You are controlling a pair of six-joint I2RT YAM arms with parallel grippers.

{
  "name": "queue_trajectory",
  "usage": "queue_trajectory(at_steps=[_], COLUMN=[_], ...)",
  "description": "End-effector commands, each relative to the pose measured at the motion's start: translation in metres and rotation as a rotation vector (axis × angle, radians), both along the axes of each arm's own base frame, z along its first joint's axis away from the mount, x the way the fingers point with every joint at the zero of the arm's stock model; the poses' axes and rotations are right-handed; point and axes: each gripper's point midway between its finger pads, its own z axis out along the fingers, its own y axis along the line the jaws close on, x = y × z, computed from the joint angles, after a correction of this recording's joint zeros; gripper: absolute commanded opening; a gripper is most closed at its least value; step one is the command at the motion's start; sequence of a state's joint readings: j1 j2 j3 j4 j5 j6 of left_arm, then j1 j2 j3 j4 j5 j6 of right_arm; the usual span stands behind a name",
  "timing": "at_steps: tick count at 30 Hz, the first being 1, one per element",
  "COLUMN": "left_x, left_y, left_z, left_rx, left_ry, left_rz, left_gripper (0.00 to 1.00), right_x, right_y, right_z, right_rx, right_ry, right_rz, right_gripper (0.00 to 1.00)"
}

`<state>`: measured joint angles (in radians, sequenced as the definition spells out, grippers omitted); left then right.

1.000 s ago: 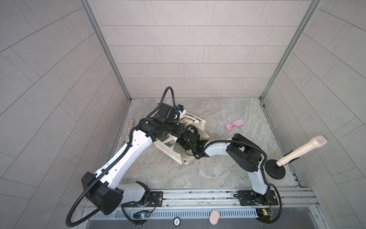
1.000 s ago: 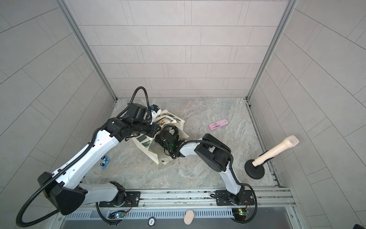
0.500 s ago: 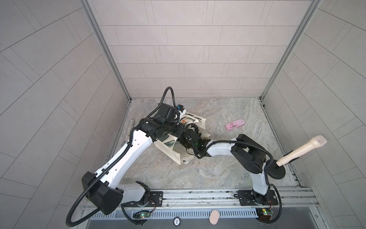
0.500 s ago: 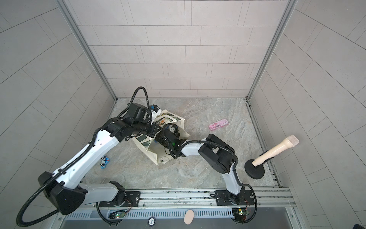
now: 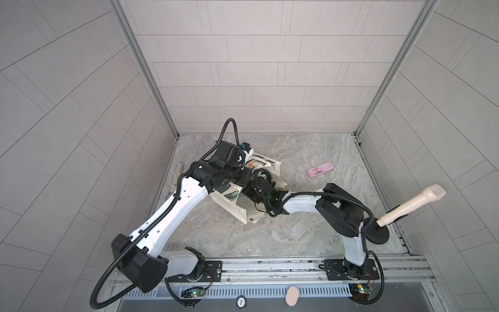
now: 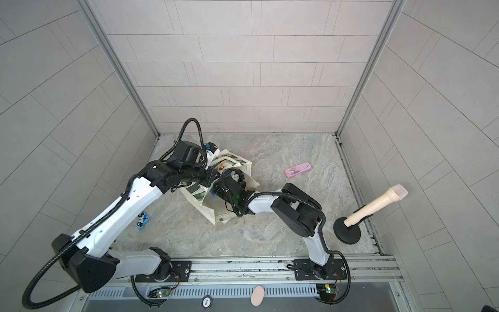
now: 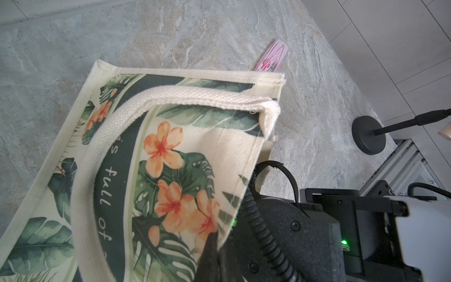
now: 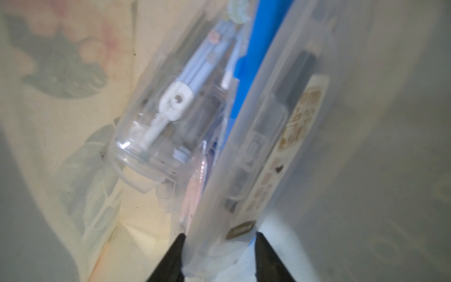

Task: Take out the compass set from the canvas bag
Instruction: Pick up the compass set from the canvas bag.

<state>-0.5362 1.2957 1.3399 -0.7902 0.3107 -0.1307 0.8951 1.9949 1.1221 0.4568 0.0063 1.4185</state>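
Reach-in step! The left gripper (image 7: 210, 246) is pinched together on the rim of the canvas bag (image 5: 237, 212), holding its mouth up off the surface (image 5: 270, 237). The right gripper (image 8: 219, 238) is deep inside the bag, its jaws straddling a frosted case (image 8: 280, 136). Clamped or only touching, I can't tell. Just beside that, also inside the bag, lies the compass set (image 8: 170, 109), a clear case with a blue compass. Next, I'd say: shift onto the clear one, then draw back through the mouth. Only the right wrist view shows these cases. Both top views show just a pink case (image 5: 320, 169) outside the bag.
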Motion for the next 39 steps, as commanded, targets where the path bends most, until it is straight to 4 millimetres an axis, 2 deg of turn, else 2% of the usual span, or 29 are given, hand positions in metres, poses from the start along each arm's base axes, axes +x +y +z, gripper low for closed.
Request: queue_trajectory(at_steps=[1,5,9,22,30,35,39], left_x=[0.000,0.001,0.003,0.009,0.013,0.015,0.015], left_y=[-0.006,-0.007,-0.009,-0.012,-0.009,-0.005,-0.004], left_z=[0.007,0.007,0.007,0.004,-0.003,-0.002,0.000], left_rx=[-0.033,-0.035,-0.039,-0.065,-0.034,-0.014,-0.014], left_ry=[-0.020,-0.021,-0.022,-0.055,-0.061,-0.070,-0.080], left_rz=[-0.018,-0.018,-0.018,-0.013,0.001,0.012,0.015], left_gripper=[0.00,0.00,0.00,0.00,0.00,0.00,0.00], right_x=[0.008,0.005,0.000,-0.026,-0.049,-0.080,-0.103], right_y=[-0.005,-0.006,-0.011,-0.053,-0.068,-0.079,-0.101], right_z=[0.025,0.022,0.022,0.017,0.035,0.057,0.077], right_rx=[0.055,0.054,0.057,-0.119,-0.191,-0.233,-0.271], right_ry=[-0.038,-0.024,-0.013,0.046,0.045,0.020,-0.020], right_rz=[-0.038,-0.034,-0.036,-0.041,0.006,0.070,0.110], right_gripper=[0.38,0.29,0.29,0.11,0.10,0.11,0.11])
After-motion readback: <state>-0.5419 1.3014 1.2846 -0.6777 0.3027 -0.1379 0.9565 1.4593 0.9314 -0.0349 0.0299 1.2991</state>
